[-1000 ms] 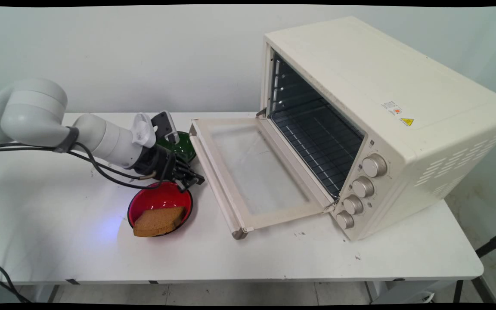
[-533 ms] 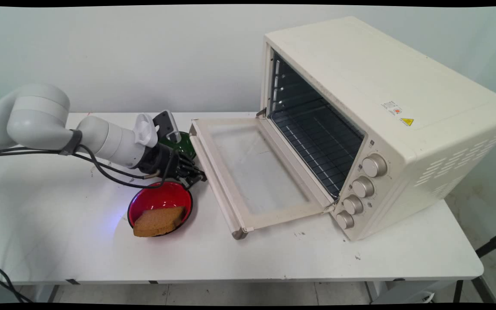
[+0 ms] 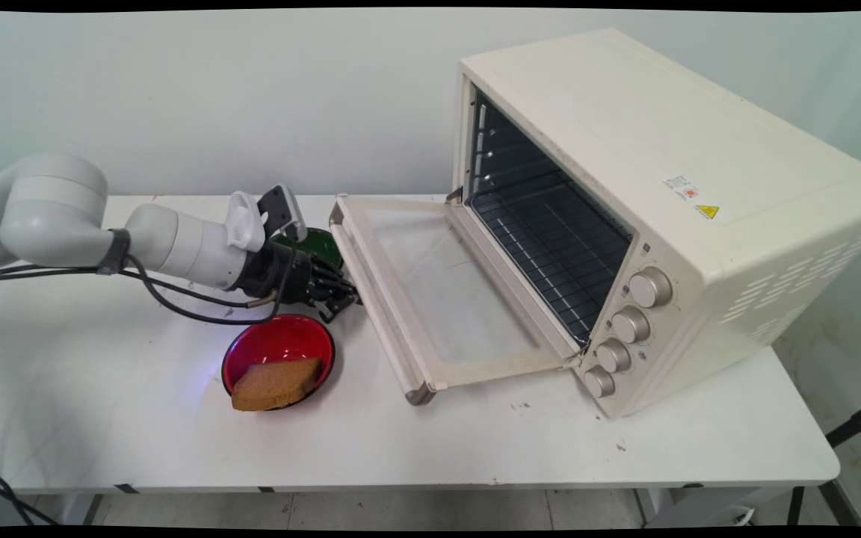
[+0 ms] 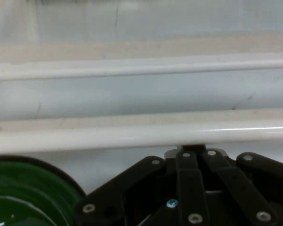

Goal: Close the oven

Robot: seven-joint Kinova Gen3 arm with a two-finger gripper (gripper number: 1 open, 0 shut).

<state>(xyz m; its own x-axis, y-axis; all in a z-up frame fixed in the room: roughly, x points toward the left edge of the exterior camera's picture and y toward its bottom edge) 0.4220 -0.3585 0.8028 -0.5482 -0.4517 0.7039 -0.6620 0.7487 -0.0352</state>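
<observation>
Gripper [image 3: 344,295] [image 4: 193,151] was noted with fingers drawn together, seemingly on nothing, tips set under the handle bar [image 4: 132,134] of the oven door [image 3: 438,299] (contact uncertain). Green bowl [image 3: 320,243] was logged just behind it, red bowl [image 3: 281,342] with bread [image 3: 275,382] near in front.

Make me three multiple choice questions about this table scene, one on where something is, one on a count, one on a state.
1. Where is the bread?
A. in the red bowl
B. inside the oven
C. on the oven door

2. How many knobs does the oven have?
A. two
B. four
C. six

3. How is the oven door?
A. shut
B. taken off
C. open

Answers: 1 A, the slice leans in the bowl; 2 B, four sit in a column; 3 C, it hangs down with the rack exposed.
</observation>
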